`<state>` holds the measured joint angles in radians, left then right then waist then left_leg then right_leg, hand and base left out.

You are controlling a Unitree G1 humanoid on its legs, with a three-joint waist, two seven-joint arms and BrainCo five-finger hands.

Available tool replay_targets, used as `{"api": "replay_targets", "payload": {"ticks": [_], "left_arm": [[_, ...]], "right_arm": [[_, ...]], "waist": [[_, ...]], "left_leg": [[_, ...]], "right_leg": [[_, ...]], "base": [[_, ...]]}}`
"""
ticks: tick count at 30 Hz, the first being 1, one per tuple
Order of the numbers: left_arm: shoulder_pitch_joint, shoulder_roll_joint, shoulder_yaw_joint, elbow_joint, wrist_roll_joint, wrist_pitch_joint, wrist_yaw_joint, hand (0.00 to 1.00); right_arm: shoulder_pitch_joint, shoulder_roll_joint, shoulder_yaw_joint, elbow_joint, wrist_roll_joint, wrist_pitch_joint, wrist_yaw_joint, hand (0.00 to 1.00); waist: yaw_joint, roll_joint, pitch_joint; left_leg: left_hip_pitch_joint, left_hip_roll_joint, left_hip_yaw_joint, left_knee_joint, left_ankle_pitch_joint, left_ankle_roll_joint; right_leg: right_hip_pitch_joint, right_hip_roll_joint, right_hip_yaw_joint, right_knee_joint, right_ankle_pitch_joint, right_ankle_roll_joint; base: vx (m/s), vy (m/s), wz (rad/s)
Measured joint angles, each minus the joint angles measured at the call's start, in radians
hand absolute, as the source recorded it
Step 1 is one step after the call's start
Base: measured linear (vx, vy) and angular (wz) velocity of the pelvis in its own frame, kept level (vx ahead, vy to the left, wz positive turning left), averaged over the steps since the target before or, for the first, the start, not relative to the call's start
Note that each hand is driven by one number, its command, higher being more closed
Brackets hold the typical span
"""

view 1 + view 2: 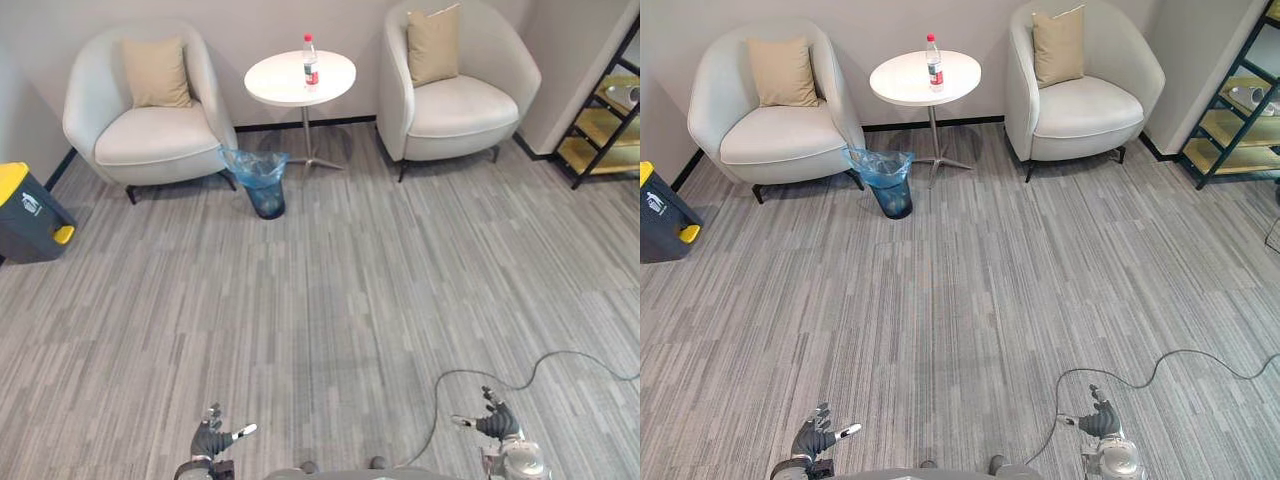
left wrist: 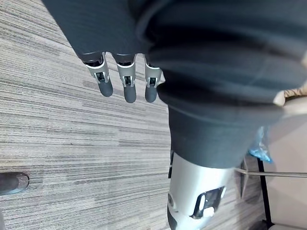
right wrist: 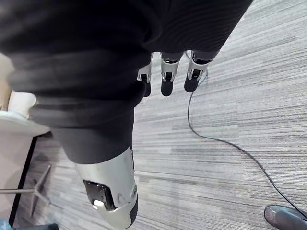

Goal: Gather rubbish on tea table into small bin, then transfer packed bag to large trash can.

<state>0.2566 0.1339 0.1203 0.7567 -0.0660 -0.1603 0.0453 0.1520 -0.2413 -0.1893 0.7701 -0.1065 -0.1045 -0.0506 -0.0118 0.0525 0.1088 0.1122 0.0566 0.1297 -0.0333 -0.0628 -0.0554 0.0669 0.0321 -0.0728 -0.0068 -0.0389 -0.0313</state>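
One bottle: upright near the middle of the round white table.
Small bin: lined with a blue bag, on the carpet just beside the table's foot, near the left armchair.
Large trash can: dark with a yellow lid, far left, well apart from the table.
Left hand: high over the carpet, fingers straight, empty.
Right hand: high over the carpet, fingers straight, empty.
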Motion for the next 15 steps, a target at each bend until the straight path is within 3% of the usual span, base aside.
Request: {"api": "replay_targets", "payload": {"ticks": [5,8,9,11,12,13,14,15], "left_arm": [[0.000,0.000,0.002,-0.006,0.000,0.003,0.002,0.00],[-0.002,0.000,0.003,-0.046,-0.002,0.004,0.003,0.00],[-0.001,0.000,0.003,-0.057,-0.003,0.004,0.003,0.00],[0.001,-0.001,0.003,-0.064,-0.003,0.004,0.004,0.00],[0.001,-0.001,0.003,-0.068,-0.003,0.007,0.004,0.00],[0.000,0.000,0.001,-0.079,-0.004,0.012,0.005,0.00],[-0.001,0.001,-0.001,-0.082,-0.004,0.014,0.006,0.00],[-0.012,0.014,-0.011,-0.084,-0.004,0.020,0.012,0.00]], "right_arm": [[-0.031,0.000,0.000,0.000,0.024,0.003,-0.011,0.00],[-0.053,0.001,-0.001,-0.001,0.027,0.004,-0.012,0.00],[-0.060,0.000,-0.003,-0.001,0.028,0.005,-0.014,0.00],[-0.068,0.000,-0.006,-0.001,0.033,0.006,-0.015,0.00],[-0.068,0.000,-0.006,-0.001,0.037,0.009,-0.016,0.00],[-0.067,0.001,-0.003,-0.001,0.041,0.017,-0.016,0.00],[-0.070,0.001,0.000,-0.001,0.047,0.019,-0.017,0.00],[-0.072,0.005,0.007,-0.002,0.058,0.027,-0.017,0.00]], "waist": [[0.001,-0.005,0.005],[0.007,-0.007,0.017],[0.025,-0.008,0.022],[0.028,-0.014,0.029],[0.024,-0.026,0.044],[0.022,-0.032,0.052],[0.024,-0.022,0.060],[0.021,-0.035,0.082]], "left_leg": [[-0.012,-0.001,0.013,0.004,-0.002,0.001],[-0.062,0.001,0.022,0.057,-0.035,0.021],[-0.087,0.003,0.038,0.094,-0.062,0.027],[-0.122,-0.007,0.043,0.168,-0.125,0.036],[-0.134,-0.023,0.039,0.220,-0.171,0.049],[-0.134,-0.035,0.035,0.245,-0.205,0.062],[-0.130,-0.035,0.034,0.257,-0.216,0.071],[-0.118,-0.035,0.032,0.271,-0.235,0.085]], "right_leg": [[-0.018,0.000,0.017,0.003,-0.003,0.004],[-0.064,-0.003,0.031,0.046,-0.031,0.016],[-0.101,-0.005,0.046,0.102,-0.063,0.019],[-0.180,-0.026,0.050,0.258,-0.157,0.048],[-0.222,-0.052,0.043,0.369,-0.223,0.087],[-0.262,-0.076,0.033,0.486,-0.253,0.113],[-0.301,-0.088,0.017,0.571,-0.251,0.115],[-0.376,-0.115,-0.031,0.709,-0.266,0.123]], "base": [[0.02,-0.003,-0.08],[-0.01,0.013,-0.14],[0.02,0.029,-0.29],[0.04,0.056,-0.10],[0.10,0.071,0.05],[0.13,0.065,-0.02],[0.20,0.051,-0.04],[0.19,0.031,0.00]]}}
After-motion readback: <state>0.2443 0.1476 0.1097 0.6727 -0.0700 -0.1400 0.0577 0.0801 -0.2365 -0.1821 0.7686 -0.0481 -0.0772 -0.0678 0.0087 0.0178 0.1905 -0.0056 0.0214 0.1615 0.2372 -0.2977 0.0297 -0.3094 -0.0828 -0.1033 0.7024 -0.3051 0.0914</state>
